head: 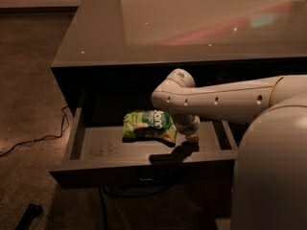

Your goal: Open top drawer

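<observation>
The top drawer (96, 150) stands pulled out from under the counter, showing its grey floor and walls. Its dark front (120, 175) faces me, with a small pull (145, 179) barely visible at the centre. A green snack bag (148, 126) lies inside, near the middle. My white arm (225, 99) reaches in from the right and bends down into the drawer. The white gripper (178, 152) hangs inside the drawer, right of centre, just beside the bag.
A glossy grey counter top (192, 23) overhangs the drawer. A black cable (33, 140) runs across the brown floor on the left, and a small dark object (29, 213) lies at the bottom left. My white body (273, 171) fills the right side.
</observation>
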Motion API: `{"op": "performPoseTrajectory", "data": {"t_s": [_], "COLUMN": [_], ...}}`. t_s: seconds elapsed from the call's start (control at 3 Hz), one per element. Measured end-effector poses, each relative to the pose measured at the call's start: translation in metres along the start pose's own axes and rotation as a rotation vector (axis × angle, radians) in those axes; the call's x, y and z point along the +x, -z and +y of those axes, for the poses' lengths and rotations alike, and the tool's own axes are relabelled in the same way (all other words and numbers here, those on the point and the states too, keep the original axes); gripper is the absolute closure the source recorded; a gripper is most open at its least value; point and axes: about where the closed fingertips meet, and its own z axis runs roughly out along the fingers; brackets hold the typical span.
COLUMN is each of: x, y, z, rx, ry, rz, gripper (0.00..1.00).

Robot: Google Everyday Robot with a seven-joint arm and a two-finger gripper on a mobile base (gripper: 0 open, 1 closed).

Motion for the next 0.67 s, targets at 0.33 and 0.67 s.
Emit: {"op": "performPoseTrajectory", "data": {"t_s": [0.33,0.67], "x": [0.0034,0.0045], "y": [0.002,0.0025], "z": [0.0046,0.0053], "rx": [-0.001,-0.001], "ry": [0.011,0.012], "rz": [0.017,0.02], "gripper": [1.0,1.0]}}
